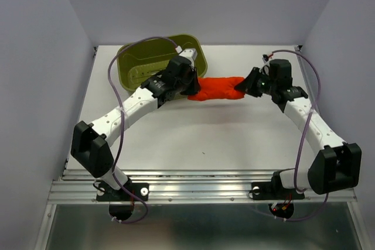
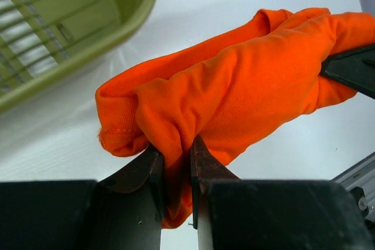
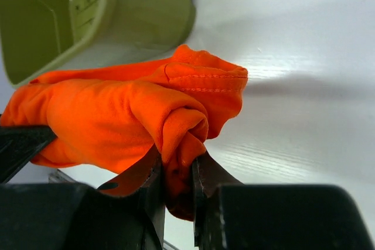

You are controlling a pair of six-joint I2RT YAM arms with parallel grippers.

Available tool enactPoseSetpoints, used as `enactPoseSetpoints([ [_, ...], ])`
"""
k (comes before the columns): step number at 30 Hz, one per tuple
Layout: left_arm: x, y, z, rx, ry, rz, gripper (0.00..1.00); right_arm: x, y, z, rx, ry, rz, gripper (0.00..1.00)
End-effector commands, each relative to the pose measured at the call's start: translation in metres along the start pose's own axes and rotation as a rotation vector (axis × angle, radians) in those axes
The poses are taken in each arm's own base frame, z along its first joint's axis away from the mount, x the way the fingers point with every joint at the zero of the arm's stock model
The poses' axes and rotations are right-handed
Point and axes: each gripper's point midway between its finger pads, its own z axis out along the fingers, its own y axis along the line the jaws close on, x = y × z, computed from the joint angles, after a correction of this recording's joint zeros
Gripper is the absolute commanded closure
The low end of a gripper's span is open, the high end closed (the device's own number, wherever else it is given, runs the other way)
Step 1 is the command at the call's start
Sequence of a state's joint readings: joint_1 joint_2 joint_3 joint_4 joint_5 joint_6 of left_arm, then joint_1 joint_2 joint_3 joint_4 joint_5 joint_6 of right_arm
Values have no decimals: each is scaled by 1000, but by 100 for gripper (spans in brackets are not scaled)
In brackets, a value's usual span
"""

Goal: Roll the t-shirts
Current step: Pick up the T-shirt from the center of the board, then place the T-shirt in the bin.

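The orange-red t-shirt [image 1: 218,88] is bunched into a thick roll, stretched between my two grippers just right of the basket. At its left end my left gripper [image 1: 190,89] is shut on a fold of the cloth; the wrist view shows the t-shirt [image 2: 246,86] pinched between the dark fingers [image 2: 202,162]. On the right end my right gripper [image 1: 241,86] is shut on the t-shirt [image 3: 117,115], with cloth squeezed between its fingers [image 3: 205,171]. The roll hangs above the table.
An olive-green slotted basket [image 1: 140,62] stands at the back left of the white table [image 1: 205,139], right beside the left gripper. It also shows in the left wrist view as a basket [image 2: 70,33] and in the right wrist view as a basket [image 3: 94,16]. Grey walls enclose the table.
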State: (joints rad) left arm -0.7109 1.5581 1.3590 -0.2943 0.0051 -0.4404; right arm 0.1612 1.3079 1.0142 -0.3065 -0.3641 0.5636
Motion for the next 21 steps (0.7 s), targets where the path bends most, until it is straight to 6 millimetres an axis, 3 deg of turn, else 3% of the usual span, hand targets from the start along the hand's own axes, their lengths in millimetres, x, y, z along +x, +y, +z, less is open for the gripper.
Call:
enactPoseSetpoints([
  [1, -74, 9, -50, -60, -164, 15, 100, -50, 49, -8, -55, -113, -96, 99],
  [2, -82, 14, -54, -80, -182, 10, 100, -64, 61, -6, -65, -134, -111, 99],
  [4, -107, 31, -66, -128, -228, 0, 100, -69, 80, 2, -86, -133, -146, 99],
  [5, -113, 38, -67, -146, -233, 4, 100, -81, 95, 10, -103, -142, -162, 99],
  [7, -131, 55, -75, -190, -256, -8, 100, -84, 119, 21, -136, -141, -197, 99],
  [8, -136, 62, -77, -207, -262, -8, 100, -83, 120, 39, -130, -116, -200, 99],
  [9, -140, 68, -79, -225, -267, -11, 100, -100, 142, 36, -168, -152, -219, 99],
  [11, -153, 87, -86, -255, -289, -25, 100, -101, 164, 50, -208, -144, -235, 99],
  [12, -157, 94, -87, -265, -296, -29, 100, -109, 175, 66, -226, -146, -236, 99],
  [14, -167, 126, -92, -339, -313, -30, 100, -105, 193, 83, -266, -124, -253, 99],
  [16, -177, 158, -96, -382, -317, -53, 100, -106, 205, 110, -283, -118, -272, 99],
  [18, -181, 172, -96, -394, -315, -60, 100, -102, 211, 127, -294, -102, -276, 99],
  [19, -183, 177, -94, -402, -321, -66, 100, -95, 203, 148, -281, -76, -269, 99],
  [20, -180, 183, -87, -400, -304, -74, 100, -94, 214, 150, -305, -77, -277, 99],
  [21, -179, 188, -85, -402, -296, -81, 100, -91, 211, 158, -301, -69, -276, 99],
])
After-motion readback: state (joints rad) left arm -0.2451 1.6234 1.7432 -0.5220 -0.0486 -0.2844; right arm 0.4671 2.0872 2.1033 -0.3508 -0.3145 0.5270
